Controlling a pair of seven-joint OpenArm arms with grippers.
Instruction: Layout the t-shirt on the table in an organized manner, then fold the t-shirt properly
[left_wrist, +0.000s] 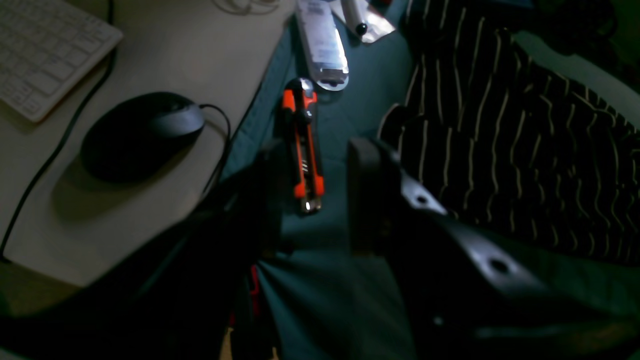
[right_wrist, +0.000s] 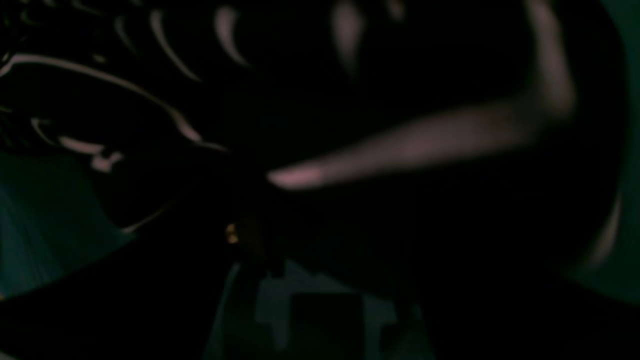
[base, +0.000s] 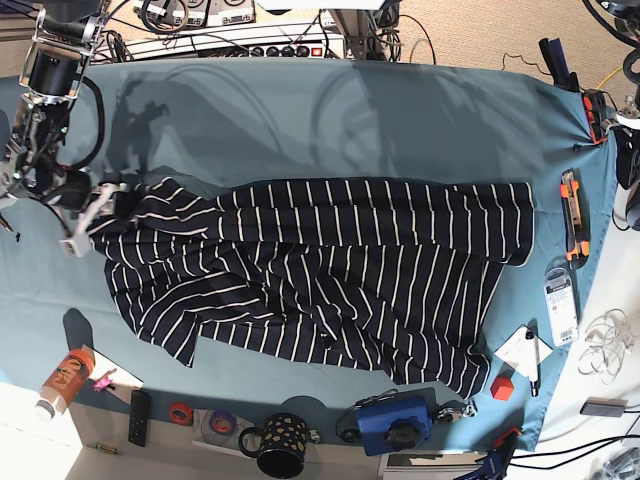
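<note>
**Jaws at opposite ends of the striped shirt**

Jaws of the left gripper (left_wrist: 312, 195) stand apart with nothing between them, hanging over the right end of the bench (base: 300, 120), a wide surface draped in plain teal-blue cloth. In the left wrist view an orange and black utility knife (left_wrist: 301, 145) lies on the cloth just below the gap between the two dark fingers. Beyond it sits a flat silver-wrapped packet (left_wrist: 322, 42). To the left of the cloth's edge, on a pale desk top (left_wrist: 190, 55), rest a black computer mouse (left_wrist: 140, 132) and a white keyboard (left_wrist: 47, 50).

The right gripper (base: 90, 215) is at the left end of the bench, right at the left edge of the large dark navy t-shirt (base: 330, 270) with thin white stripes. Its jaws are apart, though whether they are moving I cannot tell; the right wrist view is almost black, filled with blurred striped cloth very close to the lens.

The t-shirt lies spread lengthwise across the middle of the bench, rumpled and creased, its right edge near the utility knife and its left end bunched at the right gripper. Along the near edge of the bench stand a dark mug with pale dots (base: 280, 440) and a blue boxy device (base: 392, 420); an orange-labelled bottle (base: 65, 380) lies at the near left corner.
</note>
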